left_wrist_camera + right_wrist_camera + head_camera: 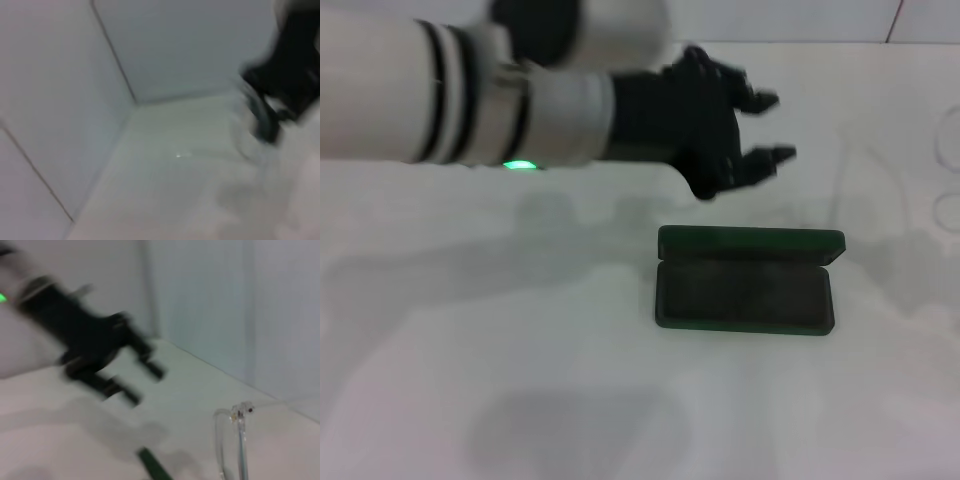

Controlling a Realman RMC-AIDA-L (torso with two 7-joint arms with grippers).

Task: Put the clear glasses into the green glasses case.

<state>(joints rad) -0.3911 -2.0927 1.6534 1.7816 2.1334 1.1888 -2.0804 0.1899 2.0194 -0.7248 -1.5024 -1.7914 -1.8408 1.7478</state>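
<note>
L gripper is seen above the table, beyond the case, fingers spread and nothing held. Case lies open, lid back, nothing seen in the tray. Glasses are seen standing on the table just right of the case, apart from the gripper. R gripper is shown only in the left wrist view.

Risks, as judged: clear frame is hard to see vs. pale surface, so a grasp could be misplaced; thin arms could slip or be bent by a pinch; the light case could be knocked. Nothing is seen btwn gripper and glasses. Plain wall behind.
</note>
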